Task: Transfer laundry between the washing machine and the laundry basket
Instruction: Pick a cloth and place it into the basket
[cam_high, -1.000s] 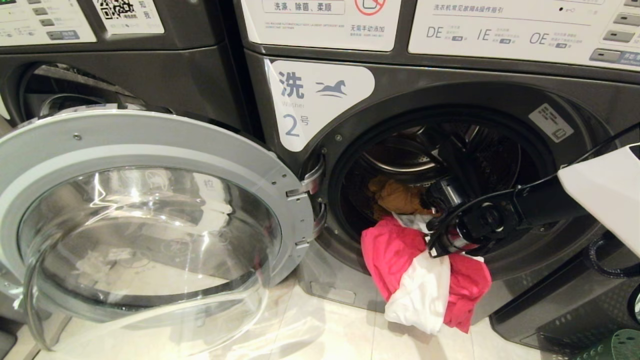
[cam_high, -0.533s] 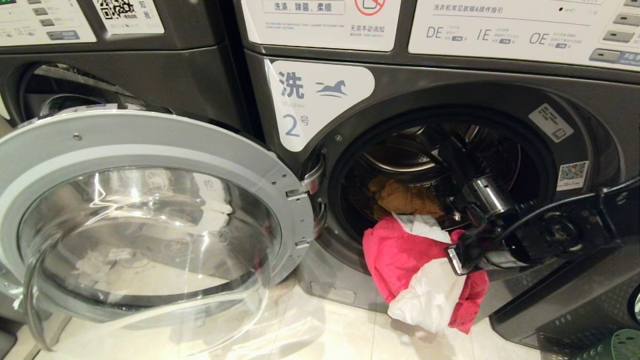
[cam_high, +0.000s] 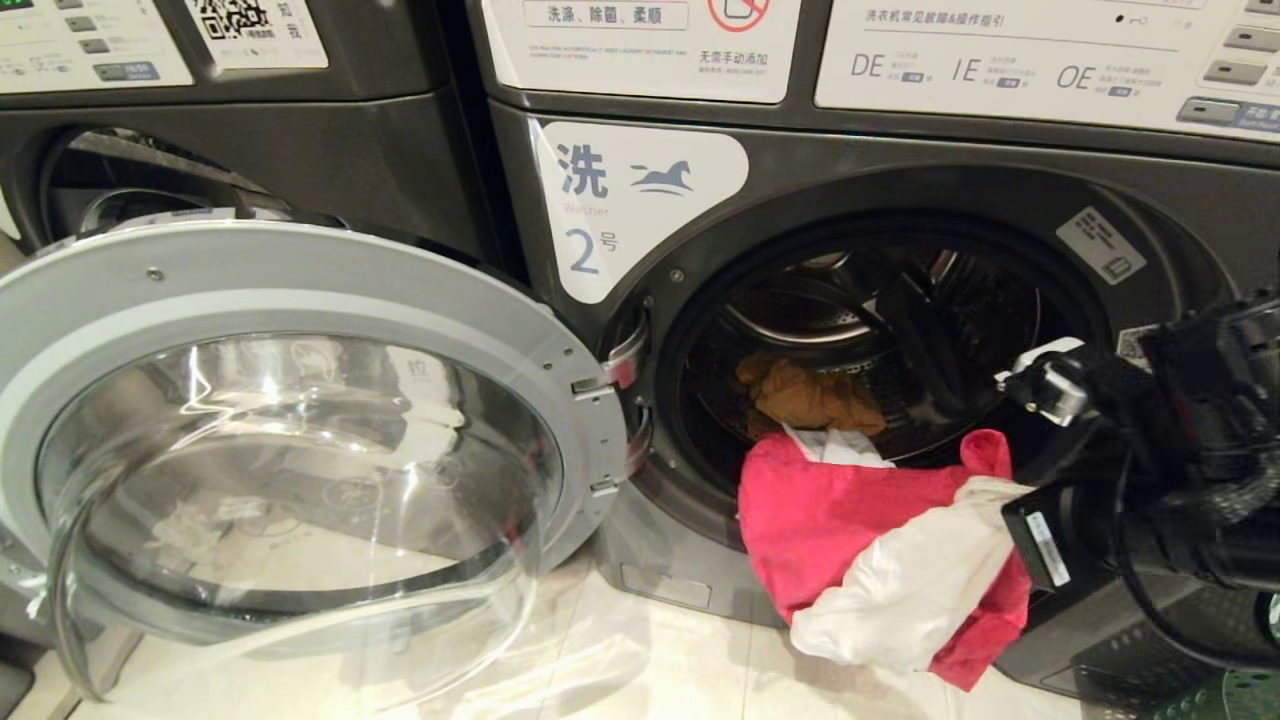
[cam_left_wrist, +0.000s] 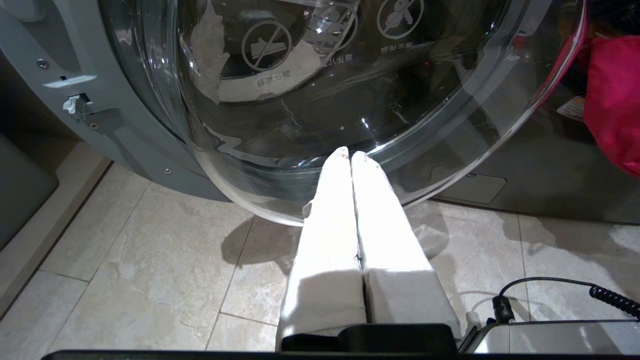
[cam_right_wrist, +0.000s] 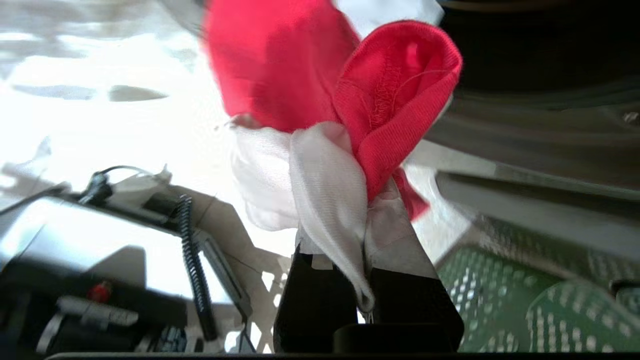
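Two garments, the red-pink one (cam_high: 850, 515) and the white one (cam_high: 915, 590), are pinched together in my right hand (cam_right_wrist: 362, 235); the fingers (cam_right_wrist: 395, 240) are pressed onto a bunched fold of both cloths. In the head view the bundle hangs out over the lower lip of the washing machine (cam_high: 900, 190) marked 2, draped down its front toward the floor (cam_high: 640, 660), with the right arm (cam_high: 1150, 480) coming in from the right edge. A third garment, mustard yellow-orange (cam_high: 810, 395), lies farther in, on the drum floor behind the other two. The machine's round glass door (cam_high: 290, 450) stands swung wide to the left. The green laundry basket (cam_right_wrist: 505, 295) sits near the right hand, below it in the wrist view; only a corner shows at the lower right of the head view. My left hand (cam_left_wrist: 349, 156) is parked low near the floor, fingers pressed together on nothing, its tip just before the open door's glass.
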